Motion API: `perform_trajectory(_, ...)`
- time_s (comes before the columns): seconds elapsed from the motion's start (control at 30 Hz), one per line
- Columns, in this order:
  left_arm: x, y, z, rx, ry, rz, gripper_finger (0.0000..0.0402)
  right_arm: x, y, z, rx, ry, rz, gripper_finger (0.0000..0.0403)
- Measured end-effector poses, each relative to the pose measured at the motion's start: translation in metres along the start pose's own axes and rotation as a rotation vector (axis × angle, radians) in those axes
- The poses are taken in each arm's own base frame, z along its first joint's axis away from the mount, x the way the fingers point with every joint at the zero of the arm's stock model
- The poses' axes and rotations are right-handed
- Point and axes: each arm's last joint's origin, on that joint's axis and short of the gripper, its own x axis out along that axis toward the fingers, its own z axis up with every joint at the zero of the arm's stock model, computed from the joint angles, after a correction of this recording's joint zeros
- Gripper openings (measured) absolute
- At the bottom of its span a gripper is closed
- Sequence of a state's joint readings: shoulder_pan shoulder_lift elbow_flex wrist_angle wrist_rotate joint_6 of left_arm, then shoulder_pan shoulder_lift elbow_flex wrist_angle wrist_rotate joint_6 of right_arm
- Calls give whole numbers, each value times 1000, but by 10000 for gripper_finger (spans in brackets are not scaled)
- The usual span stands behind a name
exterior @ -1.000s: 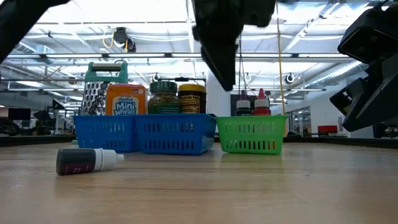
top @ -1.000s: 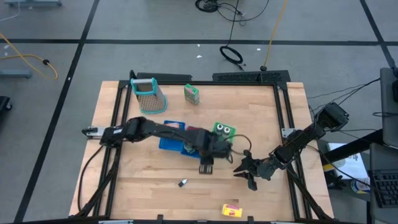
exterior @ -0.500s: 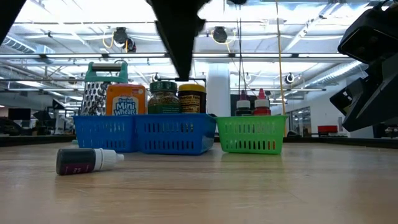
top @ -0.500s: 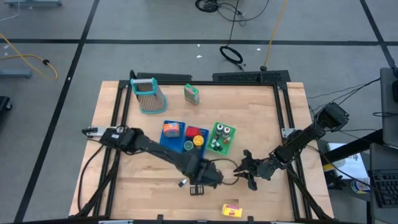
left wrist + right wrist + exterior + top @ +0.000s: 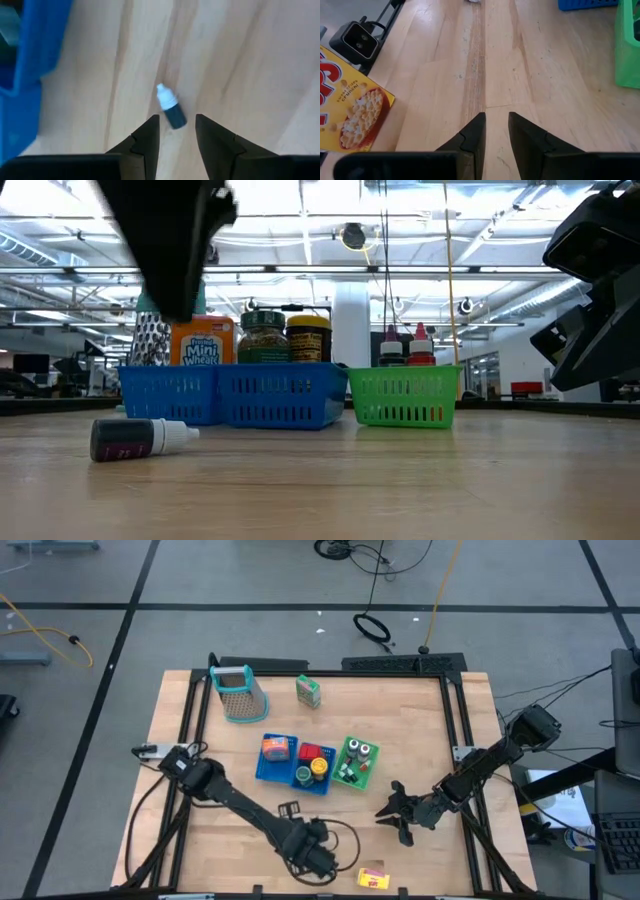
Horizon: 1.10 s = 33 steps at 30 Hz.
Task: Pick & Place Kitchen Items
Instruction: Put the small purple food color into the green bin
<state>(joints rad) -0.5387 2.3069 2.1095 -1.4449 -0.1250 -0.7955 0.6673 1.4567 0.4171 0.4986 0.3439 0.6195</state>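
Left gripper [image 5: 175, 135]: fingers parted, empty, poised over small dark bottle [image 5: 171, 110] beside blue basket [image 5: 30, 75], to grasp it.
Right gripper [image 5: 495, 132]: fingers narrowly apart, empty, waiting.

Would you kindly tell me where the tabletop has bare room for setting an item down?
Bare wood lies between the green carton and the table's right rail, and along the left side below the grater. It is crowded around the blue basket, the green basket, and near the front by the left pincer and yellow box.
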Motion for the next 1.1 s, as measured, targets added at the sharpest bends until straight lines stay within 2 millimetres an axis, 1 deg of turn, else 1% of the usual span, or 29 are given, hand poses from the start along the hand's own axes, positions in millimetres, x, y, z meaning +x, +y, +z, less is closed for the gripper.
perform_trajectory(0.13, 23, -5, -5, -3, 51, -31, 122, 0, 1, 1, 8, -8, 6, 75)
perform_trajectory(0.23, 31, -9, -7, 1, 67, -50, 122, 0, 1, 1, 10, -13, 10, 75)
perform_trajectory(0.37, 29, -7, -8, -7, 61, -40, 122, 0, 2, 2, 10, -22, 16, 75)
perform_trajectory(0.53, 16, -3, -8, -32, 18, -43, 122, 0, 2, 3, 10, -25, 18, 75)
perform_trajectory(0.7, 21, -1, -6, -51, 16, -30, 122, 0, 2, 3, 11, -31, 23, 75)
perform_trajectory(0.77, 29, 3, -7, -57, 35, -5, 122, 0, 3, 4, 13, -34, 25, 75)
perform_trajectory(0.87, 36, 13, -16, -56, 64, 35, 122, 0, 3, 4, 15, -39, 29, 75)
perform_trajectory(0.93, 31, 26, -25, -95, 74, 30, 122, 0, 3, 4, 15, -39, 30, 75)
perform_trajectory(1.0, 25, 38, -35, -119, 26, 1, 122, 0, 3, 4, 14, -38, 29, 75)
perform_trajectory(1.07, 19, 49, -42, -156, -63, -101, 122, 0, 3, 4, 14, -39, 29, 75)
perform_trajectory(1.1, 15, 53, -42, -182, -121, -184, 122, 0, 3, 4, 13, -40, 30, 75)
